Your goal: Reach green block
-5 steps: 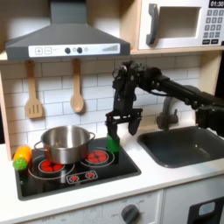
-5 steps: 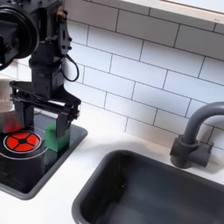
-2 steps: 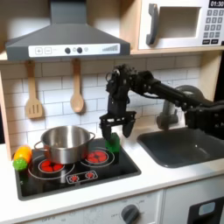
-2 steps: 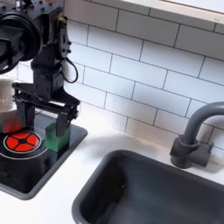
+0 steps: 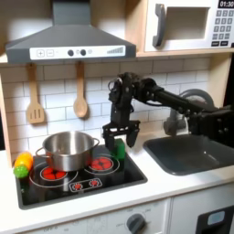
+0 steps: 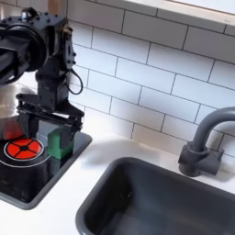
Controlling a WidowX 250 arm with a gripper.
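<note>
A toy kitchen with a white bench (image 5: 174,187), a black stove (image 5: 78,174) and a dark sink (image 5: 196,151).

In the first exterior view a black robot arm (image 5: 174,96) reaches from the right and bends down over the stove's back right corner. Its tool (image 5: 115,143) hangs just above the stove with its fingers spread open, holding nothing. In the second exterior view the tool (image 6: 49,136) is low, its two dark fingers (image 6: 73,139) standing on either side of the green block (image 6: 58,140); whether they touch it cannot be told.

The green block (image 5: 117,149) stands upright on the stove's back right corner, near the white tiled wall, just to the right of the rear red burner in the first exterior view.

A steel pot (image 5: 67,150) sits on the stove's left half in the first exterior view, well apart from the block. An orange-yellow toy vegetable (image 5: 22,164) with a green end lies at the stove's left edge.

A wooden spatula (image 5: 35,101) and a wooden spoon (image 5: 80,96) hang on the wall under a grey hood (image 5: 69,37). A microwave (image 5: 187,26) sits at the upper right. A grey tap (image 6: 207,142) curves over the sink in the second exterior view.
</note>
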